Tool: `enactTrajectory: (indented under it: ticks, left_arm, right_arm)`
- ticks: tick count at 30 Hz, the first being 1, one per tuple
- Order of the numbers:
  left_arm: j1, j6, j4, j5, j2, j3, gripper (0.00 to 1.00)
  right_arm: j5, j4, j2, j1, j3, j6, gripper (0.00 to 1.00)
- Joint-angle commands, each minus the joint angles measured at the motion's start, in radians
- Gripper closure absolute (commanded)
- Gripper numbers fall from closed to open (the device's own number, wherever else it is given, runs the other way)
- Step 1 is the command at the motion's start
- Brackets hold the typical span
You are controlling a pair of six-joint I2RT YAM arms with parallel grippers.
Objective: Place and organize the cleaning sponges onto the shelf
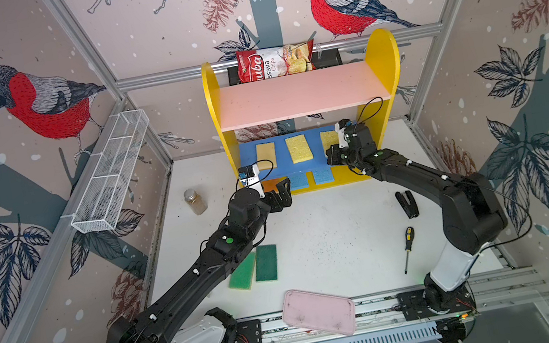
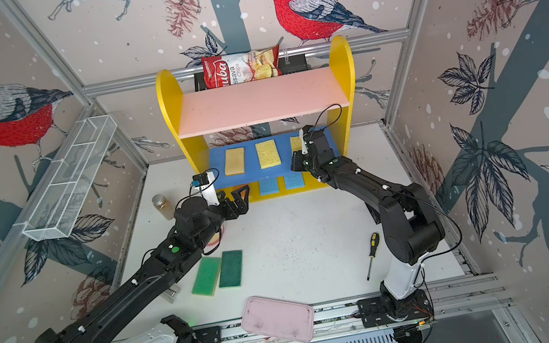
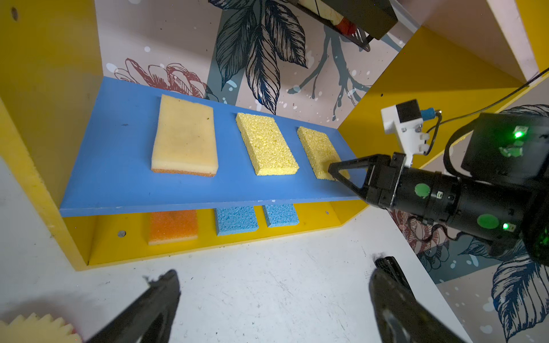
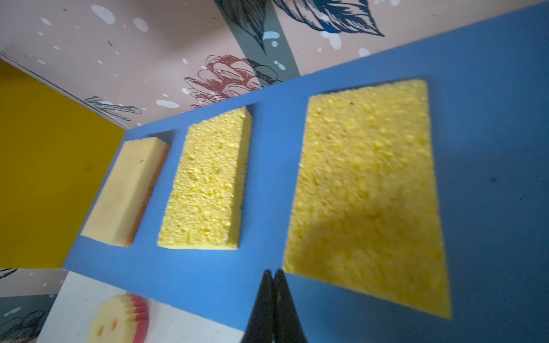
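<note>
porous yellow sponge (image 4: 368,190), matt blue board (image 3: 118,166)

We see the shelf (image 1: 383,59) in yellow, pink and blue, with a tan sponge (image 3: 184,136), yellow sponges (image 3: 266,144), orange sponge (image 3: 173,225), blue sponges (image 3: 236,219); green sponges (image 1: 265,262) on the white table (image 1: 333,238).

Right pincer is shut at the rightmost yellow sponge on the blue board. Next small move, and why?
Probably draw the right pincer back off the blue board: it is shut and holds nothing, the yellow sponge lies flat there, and green sponges and the smiley sponge wait on the table.
</note>
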Motion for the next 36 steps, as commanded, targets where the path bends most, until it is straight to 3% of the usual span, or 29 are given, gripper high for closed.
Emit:
enactTrajectory:
  ticks: [1,8,23,31,36]
  left_arm:
    - [0.002,0.016,0.007,-0.020,-0.002,0.009,0.02]
    - [0.002,0.012,0.007,0.020,0.027,0.027,0.02]
    - [0.003,0.010,0.000,-0.002,0.016,0.014,0.02]
    - [0.003,0.005,0.012,0.004,0.030,0.014,0.02]
    - [0.003,0.001,0.011,0.006,0.030,0.012,0.02]
  right_arm:
    - [0.022,0.011,-0.028,-0.011,-0.043,0.028,1.00]
    - [0.021,0.016,-0.032,-0.052,-0.080,0.042,1.00]
    - [0.011,0.009,-0.010,-0.096,-0.070,0.031,1.00]
    - [-0.014,0.015,-0.057,-0.044,-0.050,0.044,0.99]
    - [-0.033,-0.031,-0.015,-0.019,0.057,0.027,0.92]
